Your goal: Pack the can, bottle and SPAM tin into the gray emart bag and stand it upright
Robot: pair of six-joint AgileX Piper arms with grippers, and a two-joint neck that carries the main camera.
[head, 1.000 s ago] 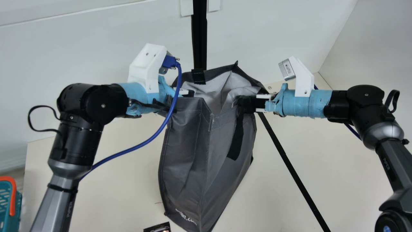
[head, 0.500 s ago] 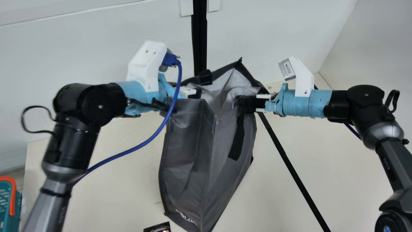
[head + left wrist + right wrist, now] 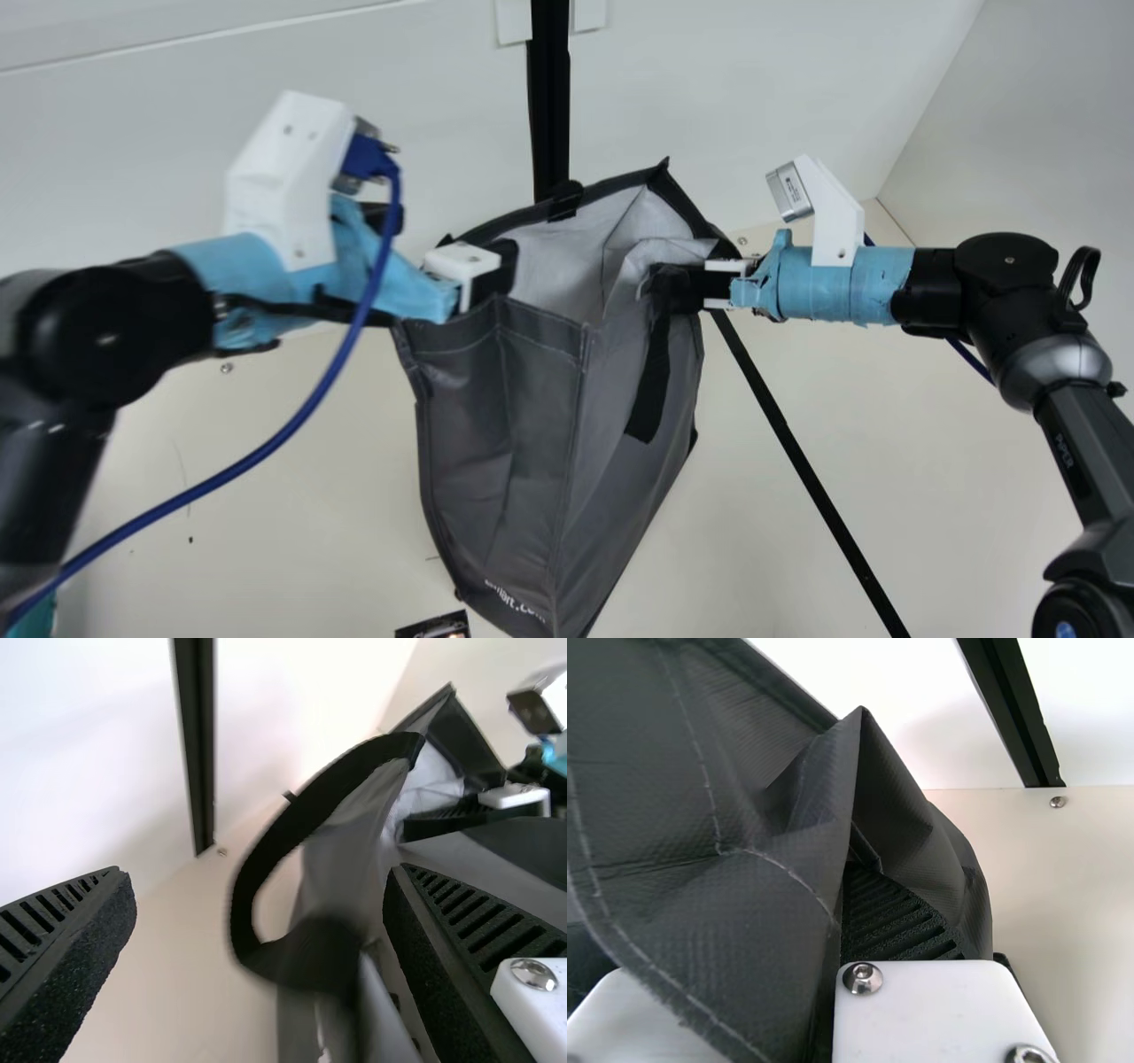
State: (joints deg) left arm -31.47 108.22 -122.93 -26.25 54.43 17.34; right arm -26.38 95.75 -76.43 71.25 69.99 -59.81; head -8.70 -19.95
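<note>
The pale surface [image 3: 797,549] stretches beneath both arms, with its back edge near the wall [image 3: 425,142]. Over it, the gray bag [image 3: 532,425] hangs tall between the grippers, its mouth parted and pale lining visible; whether its base bears on the surface, I cannot tell. Nor can I tell whether the can, bottle and tin are inside.

The right gripper [image 3: 664,286] pinches the bag's rim. The left gripper [image 3: 257,877] is spread wide, one finger at the mouth's left side, with a handle loop [image 3: 310,802] between its fingers in the wrist view.

The step in hand looks like shaping the mouth and steadying the bag upright. The right grip should hold firm while the left closes squarely on the rim, or backs out clear of the loop; catching the loop could drag the bag askew. Any pull should be even and gentle, so the base settles flat.

There is room to move at either side; the back is tighter, with the black post [image 3: 550,97] close behind the rim. A small dark item [image 3: 434,626], unidentifiable, sits just beside the bag's lower end and could be knocked.
</note>
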